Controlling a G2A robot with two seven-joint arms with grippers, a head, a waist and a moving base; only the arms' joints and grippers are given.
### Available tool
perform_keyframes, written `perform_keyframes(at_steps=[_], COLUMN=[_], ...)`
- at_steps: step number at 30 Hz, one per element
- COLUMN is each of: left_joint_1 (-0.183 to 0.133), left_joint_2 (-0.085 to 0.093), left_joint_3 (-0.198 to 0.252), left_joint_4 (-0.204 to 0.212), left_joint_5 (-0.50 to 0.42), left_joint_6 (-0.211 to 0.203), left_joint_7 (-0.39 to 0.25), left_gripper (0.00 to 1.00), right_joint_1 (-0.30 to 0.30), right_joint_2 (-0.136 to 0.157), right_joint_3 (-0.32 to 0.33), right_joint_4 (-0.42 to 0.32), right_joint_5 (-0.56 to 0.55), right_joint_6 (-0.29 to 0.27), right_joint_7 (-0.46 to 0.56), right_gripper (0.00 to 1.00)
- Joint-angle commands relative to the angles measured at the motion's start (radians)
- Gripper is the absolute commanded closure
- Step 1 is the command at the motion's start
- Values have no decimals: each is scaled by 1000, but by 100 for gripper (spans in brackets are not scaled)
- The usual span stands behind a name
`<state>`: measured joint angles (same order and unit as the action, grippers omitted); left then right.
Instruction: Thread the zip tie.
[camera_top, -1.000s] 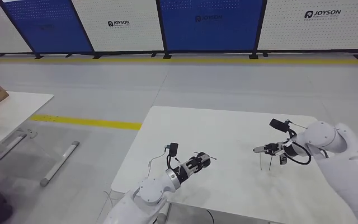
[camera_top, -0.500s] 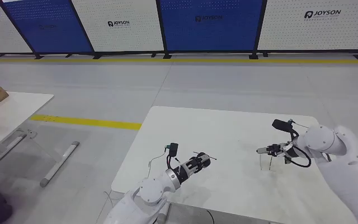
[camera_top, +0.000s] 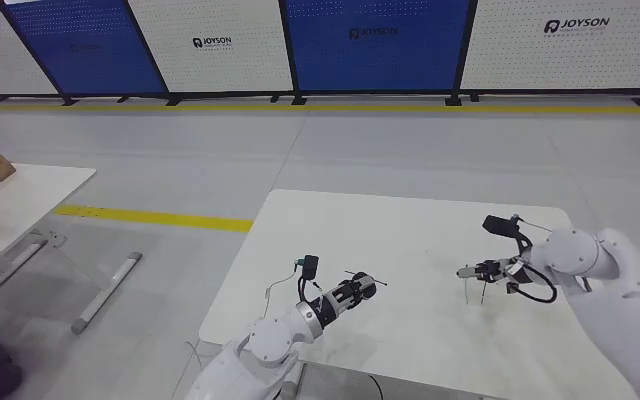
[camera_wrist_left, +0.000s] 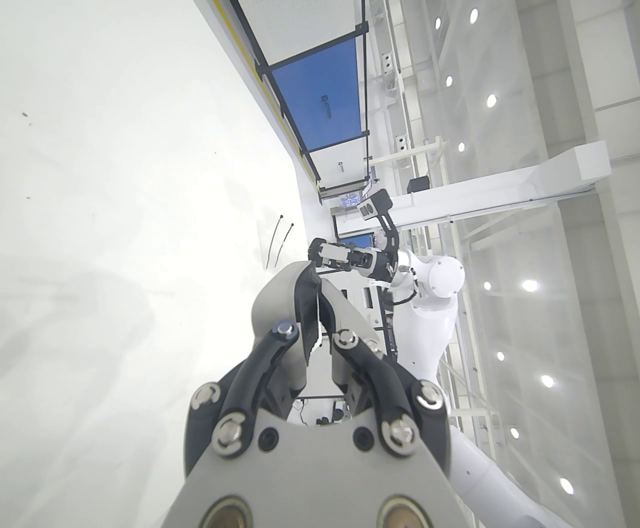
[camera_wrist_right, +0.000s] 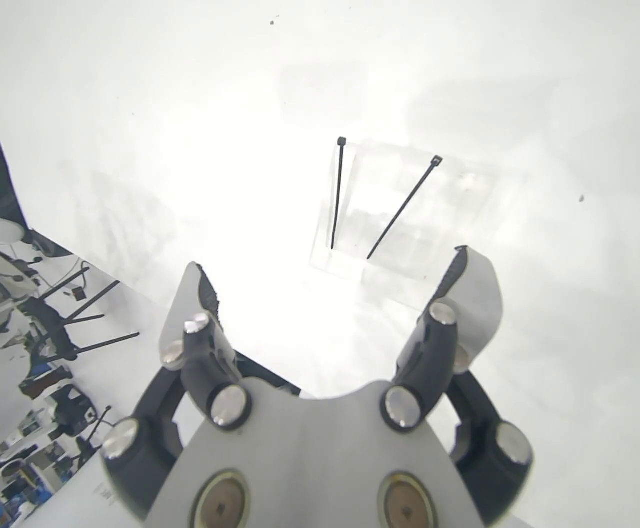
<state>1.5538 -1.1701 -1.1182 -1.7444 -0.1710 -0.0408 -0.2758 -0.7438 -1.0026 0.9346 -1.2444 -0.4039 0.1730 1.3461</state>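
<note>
My left gripper (camera_top: 364, 286) hovers near the table's front edge, shut on a thin black zip tie (camera_top: 378, 280) that sticks out on both sides of it. The left wrist view shows that tie (camera_wrist_left: 318, 311) pinched edge-on between the closed fingers (camera_wrist_left: 300, 305). Two more black zip ties (camera_wrist_right: 337, 192) (camera_wrist_right: 402, 207) lie side by side on a clear plastic sheet (camera_wrist_right: 450, 200) on the right of the table. My right gripper (camera_wrist_right: 332, 280) hangs open just above and behind their tail ends, nothing between its fingers; from above it (camera_top: 462, 271) is right over the ties (camera_top: 484, 291).
The white table (camera_top: 400, 230) is bare between the two arms. Its left and front edges drop to the grey floor. A second white table (camera_top: 40, 195) stands far left, and blue and white panels (camera_top: 380, 45) close the back.
The right gripper shifted slightly, out to the right and back, ending a touch lower over the two ties. The left arm and its tie have not moved.
</note>
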Motion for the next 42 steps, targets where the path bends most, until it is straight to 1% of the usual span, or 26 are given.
perform_keyframes(at_steps=[1,2,3,4,5,6,8,9,10,11,12,13,14,20,23,24,30,32,36,38,40,41,42], left_joint_1=[0,0,0,0,0,0,0,0,0,0,0,0,0,0,0,0,0,0,0,0,0,0,0], left_joint_2=[0,0,0,0,0,0,0,0,0,0,0,0,0,0,0,0,0,0,0,0,0,0,0], left_joint_3=[0,0,0,0,0,0,0,0,0,0,0,0,0,0,0,0,0,0,0,0,0,0,0], left_joint_4=[0,0,0,0,0,0,0,0,0,0,0,0,0,0,0,0,0,0,0,0,0,0,0], left_joint_5=[0,0,0,0,0,0,0,0,0,0,0,0,0,0,0,0,0,0,0,0,0,0,0], left_joint_6=[0,0,0,0,0,0,0,0,0,0,0,0,0,0,0,0,0,0,0,0,0,0,0], left_joint_7=[0,0,0,0,0,0,0,0,0,0,0,0,0,0,0,0,0,0,0,0,0,0,0], left_gripper=[100,100,100,100,100,100,100,100,100,100,100,100,100,100,100,100,100,100,100,100,100,100,100], right_joint_1=[7,8,11,14,17,19,25,28,33,37,41,47,51,78,86,89,96,98,104,109,114,119,122], right_joint_2=[-1,-2,-4,-4,-5,-6,-9,-11,-13,-16,-18,-21,-24,-43,-48,-50,-59,-62,-70,-77,-84,-90,-94], right_joint_3=[0,2,3,1,0,-3,-13,-18,-25,-27,-31,-39,-45,-79,-83,-83,-92,-95,-99,-104,-109,-114,-118], right_joint_4=[1,3,4,6,7,10,17,21,30,39,46,58,66,122,154,165,202,210,226,238,249,258,265], right_joint_5=[-3,2,10,5,2,-2,-13,-15,-15,-9,-9,-13,-12,-15,-6,-7,-18,-27,-48,-61,-69,-76,-81], right_joint_6=[12,24,35,41,50,65,88,96,107,117,120,128,133,167,167,167,167,167,167,167,167,167,167], right_joint_7=[-5,-10,-11,-7,-7,-7,0,2,8,7,6,6,5,-8,-12,-18,-25,-24,-19,-15,-11,-7,-4], right_gripper=[0,41,65,86,85,78,69,63,62,59,62,63,60,56,59,62,60,62,61,65,65,67,67])
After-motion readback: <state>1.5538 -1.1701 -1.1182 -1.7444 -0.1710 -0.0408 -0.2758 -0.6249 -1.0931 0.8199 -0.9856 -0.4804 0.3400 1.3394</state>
